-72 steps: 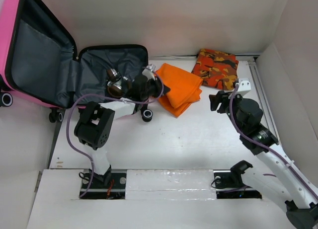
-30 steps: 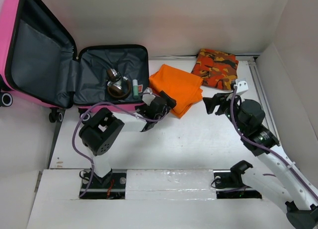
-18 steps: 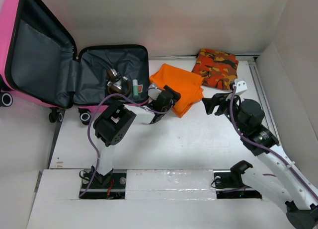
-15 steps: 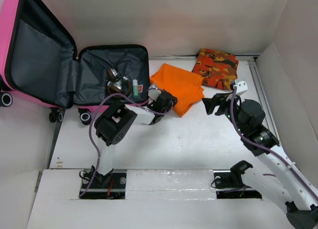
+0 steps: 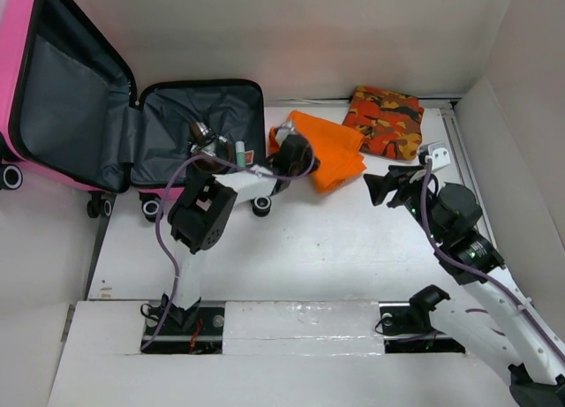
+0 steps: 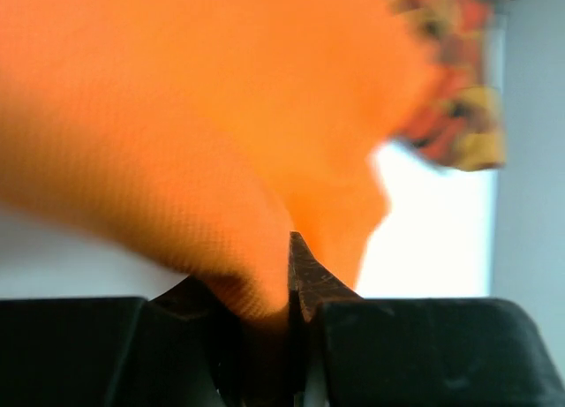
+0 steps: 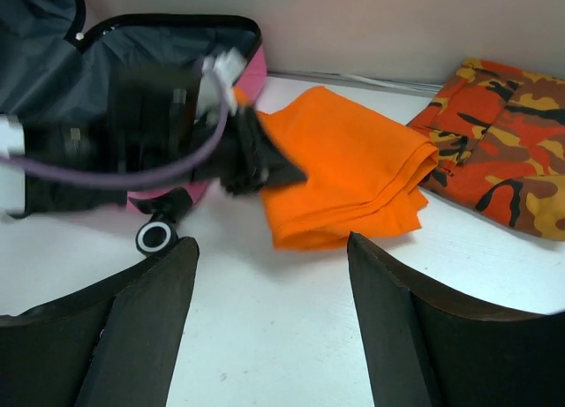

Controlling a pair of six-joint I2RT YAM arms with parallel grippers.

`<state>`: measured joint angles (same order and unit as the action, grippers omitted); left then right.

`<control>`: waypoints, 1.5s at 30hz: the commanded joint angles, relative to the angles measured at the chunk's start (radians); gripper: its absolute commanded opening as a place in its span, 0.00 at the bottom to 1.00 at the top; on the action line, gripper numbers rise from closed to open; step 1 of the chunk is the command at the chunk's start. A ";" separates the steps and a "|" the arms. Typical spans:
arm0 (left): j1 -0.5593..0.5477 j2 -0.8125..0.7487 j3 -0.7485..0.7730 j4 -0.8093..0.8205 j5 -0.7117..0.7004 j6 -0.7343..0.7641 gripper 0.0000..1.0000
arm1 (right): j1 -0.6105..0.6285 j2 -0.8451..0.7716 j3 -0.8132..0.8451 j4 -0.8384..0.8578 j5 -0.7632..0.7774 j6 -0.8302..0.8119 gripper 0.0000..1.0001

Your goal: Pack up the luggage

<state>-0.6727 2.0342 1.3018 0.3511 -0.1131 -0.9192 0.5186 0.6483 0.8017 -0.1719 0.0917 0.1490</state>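
The hot-pink luggage (image 5: 177, 129) lies open at the far left of the table (image 5: 335, 248), its lid propped up to the left and its grey-lined lower half flat, with a few small items, among them a green-and-white tube (image 5: 239, 153), near its right wall. The left arm rises from its base, bends at a raised elbow near the case's front edge, and reaches right and away across the case's near right corner. The left gripper (image 5: 296, 151) sits just beside the luggage's right wall, its fingers nearly closed on the near-left edge of the folded orange cloth (image 5: 334, 151); the wrist view shows orange fabric pinched between the dark fingertips (image 6: 305, 279). Half a second earlier that gripper was lower at the cloth's near edge; it is now farther back, and the cloth's left side is bunched up. The right gripper (image 5: 381, 187) hovers well apart from the luggage, to the right of the orange cloth, its fingers spread wide and holding nothing, having drifted slightly right. The camouflage cloth (image 5: 384, 120) lies flat at the far right.
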 commanded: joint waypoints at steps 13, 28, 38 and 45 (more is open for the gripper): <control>0.560 0.095 0.941 -0.437 0.750 0.371 0.00 | 0.008 0.002 0.033 0.032 -0.024 -0.012 0.74; 0.952 -0.219 0.194 -0.152 0.920 0.530 0.00 | 0.017 0.011 0.005 0.041 -0.055 -0.012 0.74; 1.009 -0.181 0.367 -0.471 0.700 0.726 0.00 | 0.017 -0.021 -0.006 0.041 -0.064 -0.012 0.74; 1.009 -0.184 0.255 -0.483 0.505 0.685 0.27 | 0.017 -0.030 -0.006 0.041 -0.055 -0.012 0.74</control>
<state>0.3267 1.9022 1.5909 -0.1562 0.5522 -0.2253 0.5251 0.6258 0.8013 -0.1711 0.0422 0.1463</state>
